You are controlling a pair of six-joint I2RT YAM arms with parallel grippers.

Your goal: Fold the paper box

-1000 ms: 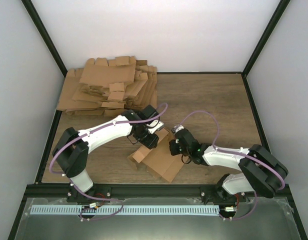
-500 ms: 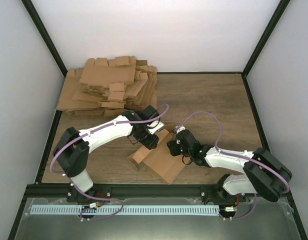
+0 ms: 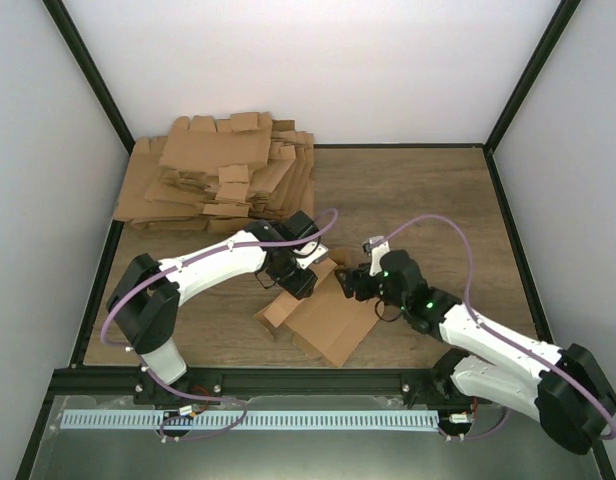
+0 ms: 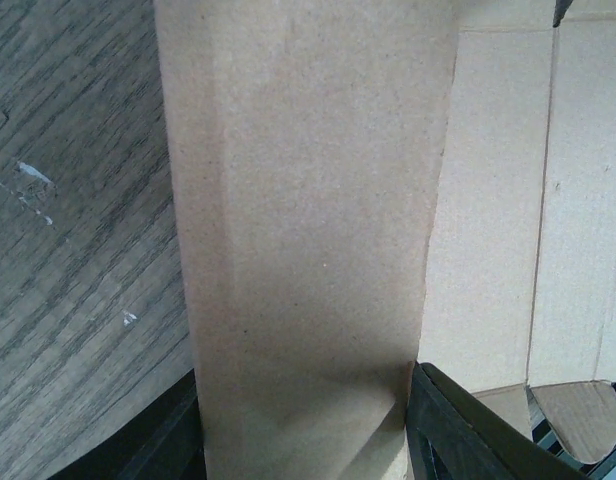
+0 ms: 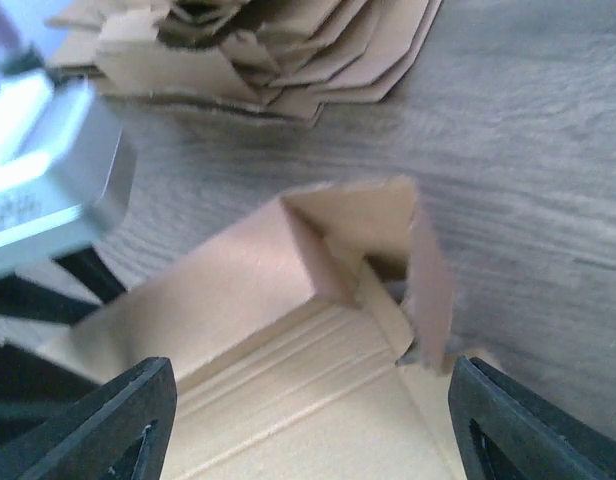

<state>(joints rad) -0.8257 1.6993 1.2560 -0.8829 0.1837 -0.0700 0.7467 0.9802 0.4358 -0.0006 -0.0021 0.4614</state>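
Observation:
The paper box (image 3: 328, 322) lies partly folded on the wooden table between the two arms, one long wall raised. My left gripper (image 3: 295, 277) is shut on that raised wall; in the left wrist view the brown panel (image 4: 298, 200) fills the gap between the dark fingers (image 4: 458, 430). My right gripper (image 3: 351, 284) hovers at the box's right end, open, with nothing between its fingers (image 5: 118, 420). In the right wrist view the box (image 5: 288, 400) shows its upright wall and a standing end flap (image 5: 430, 270).
A big pile of flat brown cardboard blanks (image 3: 218, 175) sits at the back left of the table and shows at the top of the right wrist view (image 5: 268, 50). Black frame posts and pale walls surround the table.
My right gripper has opened, let go of the box's end and risen above it, its arm swinging outward. The left gripper has held still on the wall.

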